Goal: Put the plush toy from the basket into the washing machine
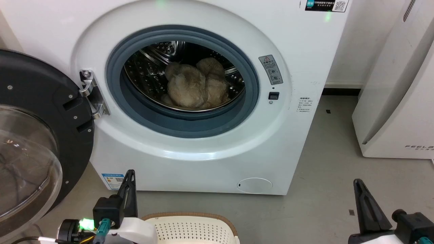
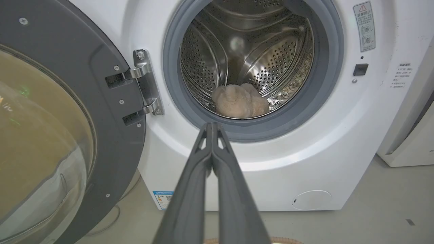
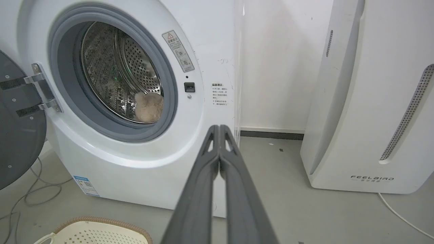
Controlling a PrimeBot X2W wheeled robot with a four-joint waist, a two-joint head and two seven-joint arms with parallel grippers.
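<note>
The fluffy cream-beige plush toy [image 1: 196, 84] lies inside the steel drum of the white washing machine [image 1: 190, 149], whose black-framed glass door [image 1: 34, 142] stands swung open to the left. The toy [image 2: 241, 101] rests at the drum's bottom, also seen as the toy [image 3: 149, 107] from the right. The cream perforated basket [image 1: 190, 228] with its brown rim sits on the floor before the machine, nothing showing in it. My left gripper [image 2: 213, 126] is shut with nothing held, low at the left. My right gripper [image 3: 219, 128] is shut too, low at the right.
A plain white slanted appliance lettered FEELBAIRD [image 3: 373, 101] stands to the right of the machine, against the wall. Grey floor [image 1: 325, 189] lies between them. Loose cables [image 3: 27, 193] trail on the floor under the open door.
</note>
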